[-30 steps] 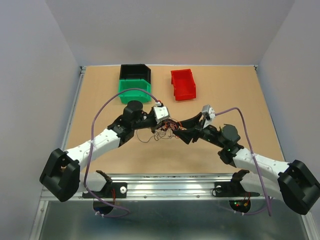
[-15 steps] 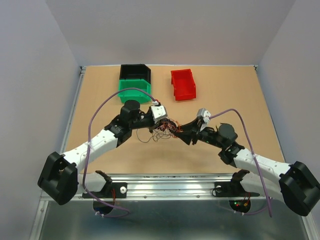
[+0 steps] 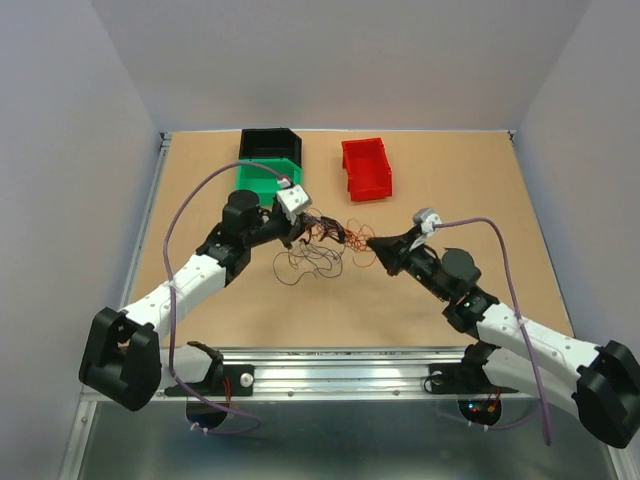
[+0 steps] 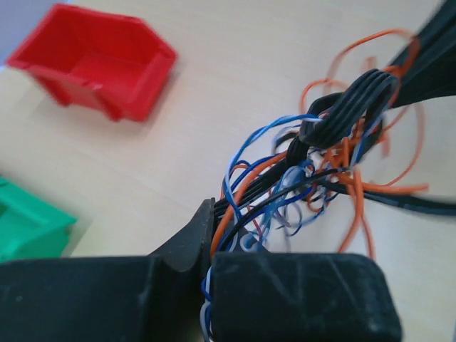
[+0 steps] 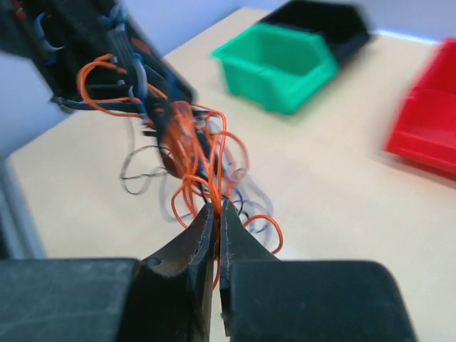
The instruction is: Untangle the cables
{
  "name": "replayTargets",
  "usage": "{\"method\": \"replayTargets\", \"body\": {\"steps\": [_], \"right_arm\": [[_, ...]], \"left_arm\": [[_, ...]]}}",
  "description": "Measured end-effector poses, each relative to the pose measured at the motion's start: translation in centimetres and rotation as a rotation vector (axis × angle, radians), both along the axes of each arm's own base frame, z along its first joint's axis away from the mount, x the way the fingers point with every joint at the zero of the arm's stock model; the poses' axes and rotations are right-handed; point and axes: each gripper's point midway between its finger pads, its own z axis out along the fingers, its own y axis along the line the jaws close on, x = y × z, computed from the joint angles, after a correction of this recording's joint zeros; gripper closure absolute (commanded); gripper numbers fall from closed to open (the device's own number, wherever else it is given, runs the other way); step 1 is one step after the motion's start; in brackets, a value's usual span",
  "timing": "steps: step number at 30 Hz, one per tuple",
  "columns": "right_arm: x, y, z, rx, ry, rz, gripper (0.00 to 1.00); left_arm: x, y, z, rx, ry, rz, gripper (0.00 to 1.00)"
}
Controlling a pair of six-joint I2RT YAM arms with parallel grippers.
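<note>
Where the near half of the table (image 3: 450, 180) gives way to its middle, two grippers face each other with the tangle strung between them. The right gripper (image 5: 217, 214) has its jaws pinched almost together on a few orange strands at the right side of the cables (image 3: 330, 236). The left gripper (image 4: 211, 246) is likewise clamped tight, with blue, black and orange strands coming out from between its fingers. The cables hang as one knotted clump between the two grippers, raised above the wood. Orange loops lie toward the right gripper, and a flat band of black strands runs through the thick of the clump. Thin dark loops trail down from the clump toward the table, on the near side of the left gripper. Beyond the left gripper sits a green bin (image 3: 262, 182), with a black bin (image 3: 270, 145) touching its far side. A red bin (image 3: 366, 168) stands to their right, apart from them, on the far part of the table.
</note>
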Motion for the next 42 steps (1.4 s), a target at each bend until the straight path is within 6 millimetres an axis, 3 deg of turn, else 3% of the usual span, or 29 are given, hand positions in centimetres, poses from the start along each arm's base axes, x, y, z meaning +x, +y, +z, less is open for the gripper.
{"method": "replayTargets", "body": {"steps": [2, 4, 6, 7, 9, 12, 14, 17, 19, 20, 21, 23, 24, 25, 31, 35, 38, 42], "right_arm": [[1.5, -2.2, 0.9, 0.038, 0.020, -0.162, 0.99], [2.1, -4.4, 2.4, 0.102, 0.029, -0.294, 1.00], [2.3, -7.8, 3.9, 0.179, 0.038, -0.465, 0.99], [2.1, -9.1, 4.5, 0.209, 0.033, -0.511, 0.99], [1.1, -13.5, 5.9, 0.306, 0.005, -0.674, 1.00], [-1.7, -19.4, 8.0, 0.494, -0.055, -0.828, 1.00], [-3.2, -21.1, 8.7, 0.575, -0.070, -0.844, 0.99], [-3.2, -22.1, 7.4, 0.574, -0.032, -0.908, 0.99], [-2.1, -21.6, 5.1, 0.464, 0.020, -0.953, 0.97], [-1.6, -21.3, 4.1, 0.410, 0.039, -0.965, 0.89], [-1.0, -20.5, 3.1, 0.345, 0.058, -0.955, 0.57], [-0.1, -18.6, 1.4, 0.222, 0.087, -0.893, 0.26], [0.2, -17.6, 0.7, 0.161, 0.097, -0.852, 0.17], [0.4, -16.7, 0.2, 0.115, 0.102, -0.811, 0.16], [1.1, -6.7, -2.4, -0.091, 0.113, -0.338, 0.12], [0.3, -1.9, -4.2, -0.129, 0.109, -0.087, 0.12], [-0.3, 0.7, -4.0, -0.102, 0.078, 0.052, 0.12], [-1.2, 2.9, -3.0, -0.052, 0.027, 0.185, 0.12]], "left_arm": [[2.3, 2.2, 0.5, -0.033, 0.016, 0.110, 1.00], [3.3, 3.4, 0.8, -0.059, 0.035, 0.168, 1.00], [4.3, 4.4, 1.5, -0.098, 0.050, 0.225, 1.00], [5.0, 5.0, 2.0, -0.108, 0.042, 0.268, 1.00], [6.8, 6.9, 2.7, -0.126, 0.029, 0.378, 1.00], [8.7, 10.1, 3.0, -0.144, 0.024, 0.517, 1.00], [9.1, 10.8, 3.3, -0.160, 0.024, 0.558, 1.00], [9.1, 10.7, 3.5, -0.170, 0.026, 0.566, 1.00], [9.0, 10.8, 3.9, -0.178, 0.019, 0.556, 1.00], [8.9, 10.8, 4.1, -0.184, 0.016, 0.541, 1.00], [8.8, 10.5, 4.2, -0.187, 0.013, 0.517, 1.00], [8.4, 10.0, 4.4, -0.191, 0.008, 0.469, 1.00], [8.1, 9.6, 4.5, -0.190, 0.009, 0.441, 1.00], [7.7, 9.0, 4.5, -0.189, 0.009, 0.402, 1.00], [4.6, 5.2, 4.2, -0.157, -0.001, 0.179, 1.00], [1.3, 1.3, 3.1, -0.100, -0.011, 0.011, 1.00], [-0.8, -0.6, 2.5, -0.072, -0.015, -0.080, 1.00], [-1.1, -0.8, 2.0, -0.050, -0.018, -0.102, 1.00]]}}
